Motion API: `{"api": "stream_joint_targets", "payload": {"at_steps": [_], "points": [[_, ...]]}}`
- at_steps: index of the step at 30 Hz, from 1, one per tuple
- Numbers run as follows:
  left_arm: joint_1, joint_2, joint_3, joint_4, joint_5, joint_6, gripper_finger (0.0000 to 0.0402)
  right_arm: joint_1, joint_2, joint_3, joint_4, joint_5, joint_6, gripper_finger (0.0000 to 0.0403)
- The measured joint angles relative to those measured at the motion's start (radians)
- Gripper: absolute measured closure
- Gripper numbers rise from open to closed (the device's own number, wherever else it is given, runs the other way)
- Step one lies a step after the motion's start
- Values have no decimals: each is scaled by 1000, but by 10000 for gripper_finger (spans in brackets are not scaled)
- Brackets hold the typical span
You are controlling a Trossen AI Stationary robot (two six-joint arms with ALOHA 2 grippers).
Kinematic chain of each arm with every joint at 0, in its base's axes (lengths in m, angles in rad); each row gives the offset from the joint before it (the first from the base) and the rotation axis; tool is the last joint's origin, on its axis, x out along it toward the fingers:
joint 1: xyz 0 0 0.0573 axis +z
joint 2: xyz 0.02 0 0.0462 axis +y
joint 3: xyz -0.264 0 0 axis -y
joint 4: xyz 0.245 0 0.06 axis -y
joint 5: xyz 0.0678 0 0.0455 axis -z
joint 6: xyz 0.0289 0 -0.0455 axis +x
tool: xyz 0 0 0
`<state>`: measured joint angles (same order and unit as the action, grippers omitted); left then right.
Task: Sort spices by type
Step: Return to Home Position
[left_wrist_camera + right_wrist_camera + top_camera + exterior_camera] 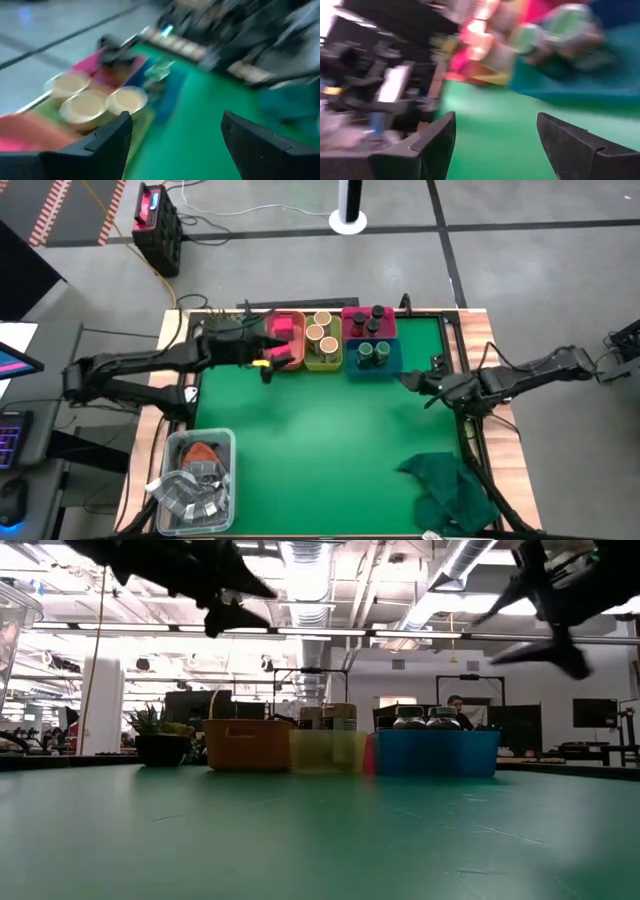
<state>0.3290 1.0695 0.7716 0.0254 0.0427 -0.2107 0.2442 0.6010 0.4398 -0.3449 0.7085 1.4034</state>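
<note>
Left gripper (272,352): fingers apart, empty, over the orange bin (296,366); we lift clear before retracting.
Right gripper (412,381): fingers apart, empty, near the blue bin (375,372); we withdraw slowly.

L arm (130,370) comes in from the left side, elbow bent, forearm stretched out approx level toward the middle. L gripper (272,358) sits at its far end, up off the surface; wrist view shows its fingers (100,145) spread wide w/ nothing between. R arm (540,370) comes in from the right, also extended and low-angled, pointing inward. R gripper (412,380) is likewise raised, its fingers (580,145) wide apart and empty. The two grippers are well apart.
</note>
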Motion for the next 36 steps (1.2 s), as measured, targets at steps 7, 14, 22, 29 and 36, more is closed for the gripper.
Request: {"api": "stream_joint_targets", "payload": {"at_steps": [7, 14, 22, 29, 36], "points": [[-19, -26, -220, 437, 38, -256, 113, -205, -32, -328, 887, -253, -371, 101], [-6, 7, -279, 672, 22, -366, 156, -458, -49, -430, 1167, -469, -425, 105], [9, 10, -279, 655, 64, -374, 212, -781, -155, -430, 1171, -817, -411, 134], [6, -59, -279, 437, 87, -343, 261, -1003, -324, -430, 1166, -1071, -325, 172], [1, -233, -288, 272, 25, -284, 297, -1144, -474, -413, 1031, -1189, -269, 227]]}}
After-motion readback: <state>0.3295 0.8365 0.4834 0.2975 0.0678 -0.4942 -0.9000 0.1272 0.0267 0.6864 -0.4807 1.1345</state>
